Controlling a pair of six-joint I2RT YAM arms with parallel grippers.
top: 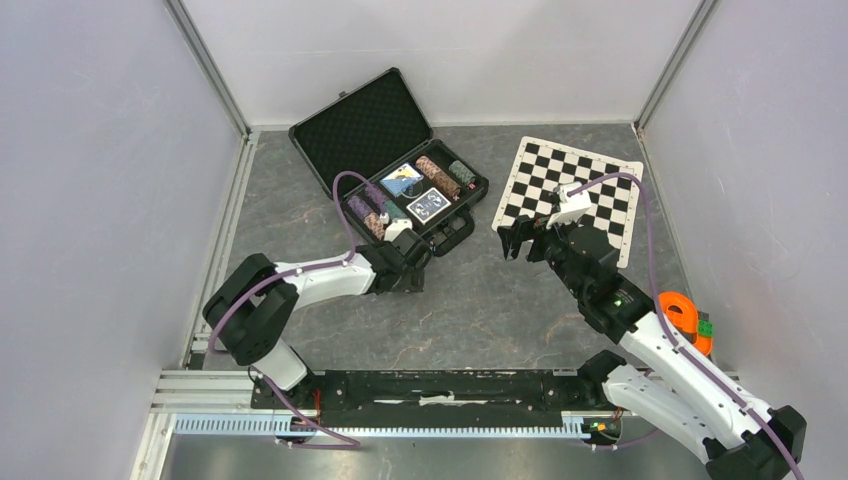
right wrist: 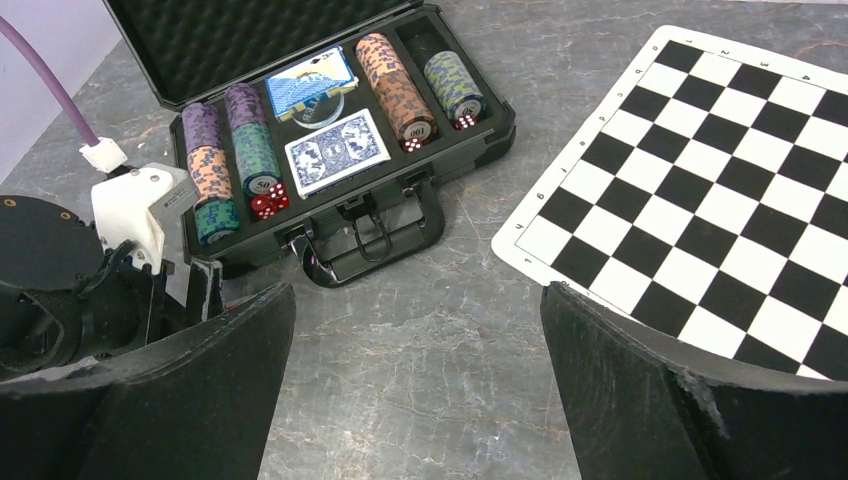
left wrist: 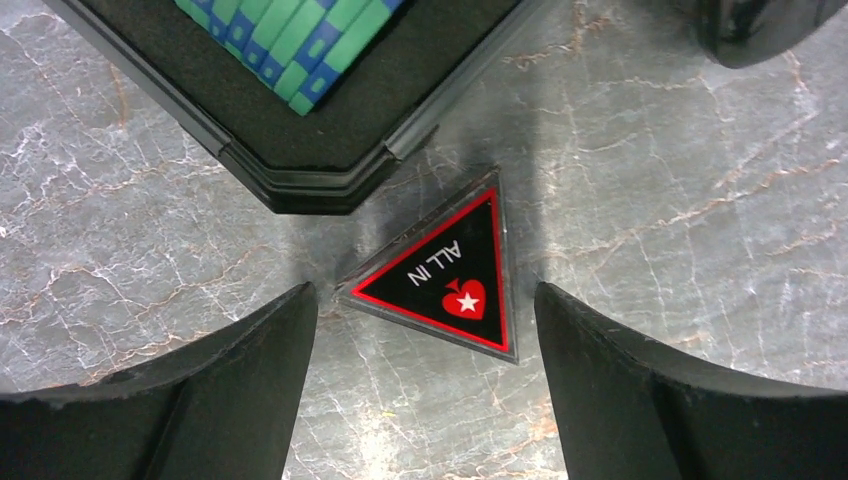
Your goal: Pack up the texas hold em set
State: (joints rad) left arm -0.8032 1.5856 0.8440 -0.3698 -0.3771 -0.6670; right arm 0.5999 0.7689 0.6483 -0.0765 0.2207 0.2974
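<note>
The black briefcase lies open at the back, lid up, handle facing me. Its foam tray holds striped chip stacks, two blue-backed card decks and red dice. A blue round button partly shows under the far deck. A black triangular "ALL IN" marker lies on the table beside the case corner. My left gripper is open, low over the table, the marker just ahead between its fingers. My right gripper is open and empty, above the table right of the case.
A black-and-white chess mat lies flat at the back right, well below my right gripper. An orange plastic object sits by the right arm. Grey walls close in the sides and back.
</note>
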